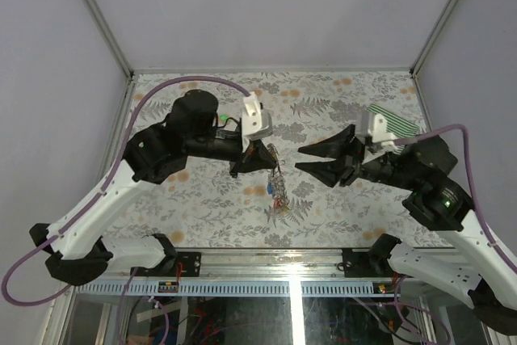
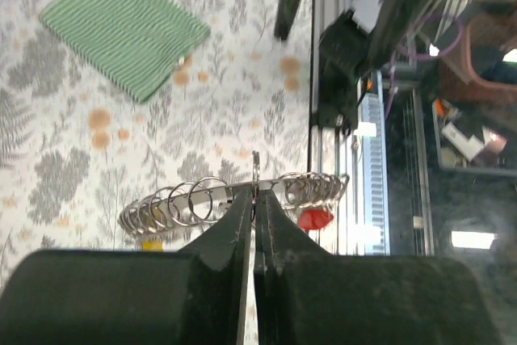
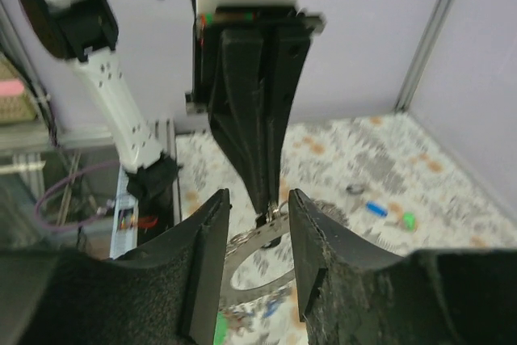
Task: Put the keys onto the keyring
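Grey metal shows only in part. In the right wrist view the keyring is a flat curved strip between that camera's own fingers, with its lower half lost behind them. In the left wrist view it lies edge-on, a thin band strung with small wire loops. The left tool is pinched tight on the band's rim and holds the keyring above the desk, near its middle. From above, the ring itself is hard to make out. What reads there is a bunch of keys dangling below the left tool, a tangle of wire with blue and red specks, too small to count. In the left wrist view a red head and a yellow head hang under the band, and the rest is hidden behind the black fingers. The right tool stands partly spread and holds nothing, its tips facing the left tool a little apart from the hanging bunch. From its own camera the two fingers frame the left tool's tip and the ring, and whether they touch the ring cannot be told. Farther off in that view a blue piece, a green piece and a dark speck lie on the desk, too blurred to say whether they are keys. A green striped cloth lies flat at the far right of the desk, partly covered by the right arm in the view from above.
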Available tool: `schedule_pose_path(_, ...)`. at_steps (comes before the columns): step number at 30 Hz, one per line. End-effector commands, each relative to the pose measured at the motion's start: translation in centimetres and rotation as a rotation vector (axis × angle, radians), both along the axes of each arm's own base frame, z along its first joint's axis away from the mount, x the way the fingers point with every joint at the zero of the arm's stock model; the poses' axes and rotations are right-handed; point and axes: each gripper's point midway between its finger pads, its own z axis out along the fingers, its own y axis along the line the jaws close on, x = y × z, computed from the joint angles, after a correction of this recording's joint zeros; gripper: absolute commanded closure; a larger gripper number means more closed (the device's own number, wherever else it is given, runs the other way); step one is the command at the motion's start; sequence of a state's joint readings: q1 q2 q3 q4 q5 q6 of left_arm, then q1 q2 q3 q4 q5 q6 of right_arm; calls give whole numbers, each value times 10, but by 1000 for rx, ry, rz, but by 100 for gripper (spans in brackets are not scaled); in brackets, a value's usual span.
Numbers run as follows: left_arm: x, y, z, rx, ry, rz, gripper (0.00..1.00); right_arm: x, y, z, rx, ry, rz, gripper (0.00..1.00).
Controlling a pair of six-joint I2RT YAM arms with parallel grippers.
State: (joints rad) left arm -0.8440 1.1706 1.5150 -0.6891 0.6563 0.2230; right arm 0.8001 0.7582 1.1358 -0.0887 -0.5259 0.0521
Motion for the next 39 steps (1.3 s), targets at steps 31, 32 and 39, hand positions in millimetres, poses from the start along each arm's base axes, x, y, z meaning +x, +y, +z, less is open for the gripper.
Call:
schedule_pose_path(31,-13,19,-51,491,44,-24,100,-3,56,-102,-117,112,296,64)
schedule_pose_path(32,-13,19,-50,489,43,-26,100,-4,56,-104,-123,114,299,64)
schedule_pose_path(39,-13,18,-50,486,38,-25,100,-7,56,-110,-139,126,322,66)
